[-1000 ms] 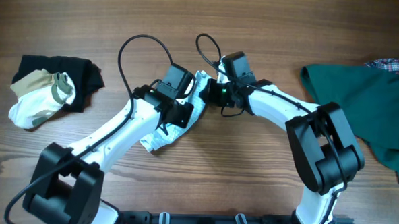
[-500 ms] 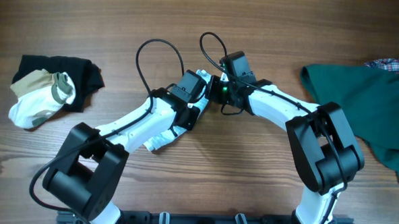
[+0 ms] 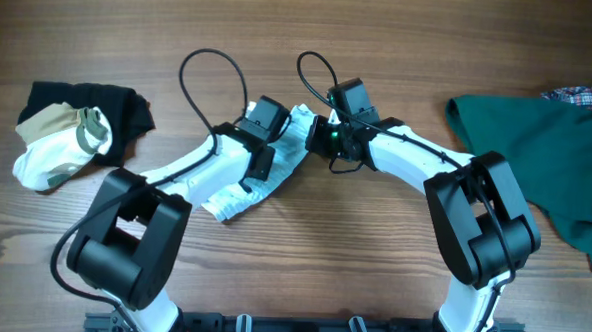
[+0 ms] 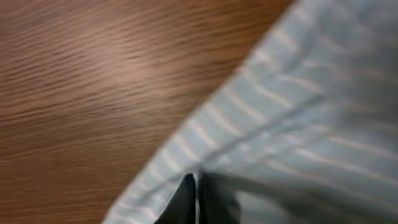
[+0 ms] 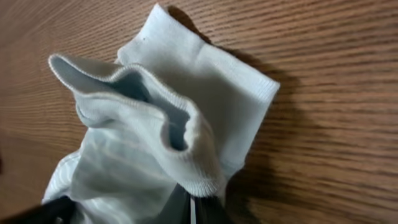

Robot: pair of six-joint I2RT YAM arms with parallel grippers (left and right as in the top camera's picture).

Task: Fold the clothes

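Observation:
The pale blue-and-white striped garment (image 3: 283, 168) lies crumpled mid-table, running from near the right gripper down to the lower left. My left gripper (image 3: 260, 165) sits on its middle; in the left wrist view its jaws (image 4: 196, 190) are pressed together with a fold of the striped cloth (image 4: 298, 118) pinched at the tips. My right gripper (image 3: 314, 136) is at the garment's upper end. In the right wrist view it (image 5: 191, 208) is shut under the ribbed rim of the cloth (image 5: 186, 155), which stands up in an open loop.
A large dark green garment (image 3: 537, 147) covers the right side, with a plaid piece (image 3: 584, 96) at its top edge. At the left lies a black garment (image 3: 128, 114) with a white and beige cloth (image 3: 62, 146) on it. Cables loop above both wrists.
The left gripper swung right toward the right gripper, then came back left. The striped garment bunched up and now lies stretched out again. The right arm stayed put.

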